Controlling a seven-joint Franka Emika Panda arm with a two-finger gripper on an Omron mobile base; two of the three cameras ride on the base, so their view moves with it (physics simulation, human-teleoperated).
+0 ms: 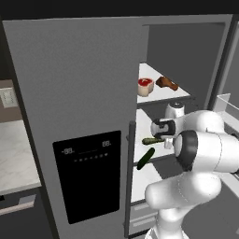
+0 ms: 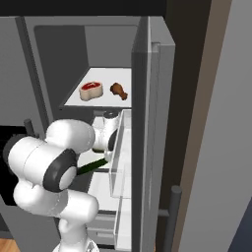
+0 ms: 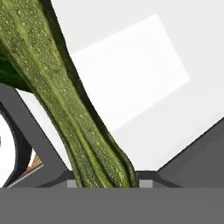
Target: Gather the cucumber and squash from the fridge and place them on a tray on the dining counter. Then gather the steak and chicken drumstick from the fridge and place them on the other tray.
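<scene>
The fridge (image 1: 74, 84) stands with its right door swung open. On the middle shelf my gripper (image 1: 161, 138) holds the squash (image 1: 153, 140), an olive-green, speckled, ridged piece. In the hand view the squash (image 3: 65, 100) runs from the top left down between my fingertips (image 3: 146, 183). The darker green cucumber (image 1: 145, 158) lies just below and in front of it, with an end in the hand view (image 3: 8, 74). It also shows past my elbow in the right base view (image 2: 92, 167). The steak (image 1: 145, 86) and chicken drumstick (image 1: 167, 83) lie side by side on the shelf above.
The open fridge door (image 2: 147, 123) with its clear bins (image 2: 120, 162) stands close on the right of my arm. The shut left door carries a black dispenser panel (image 1: 88, 177). A marble counter (image 1: 14, 154) lies to the fridge's left.
</scene>
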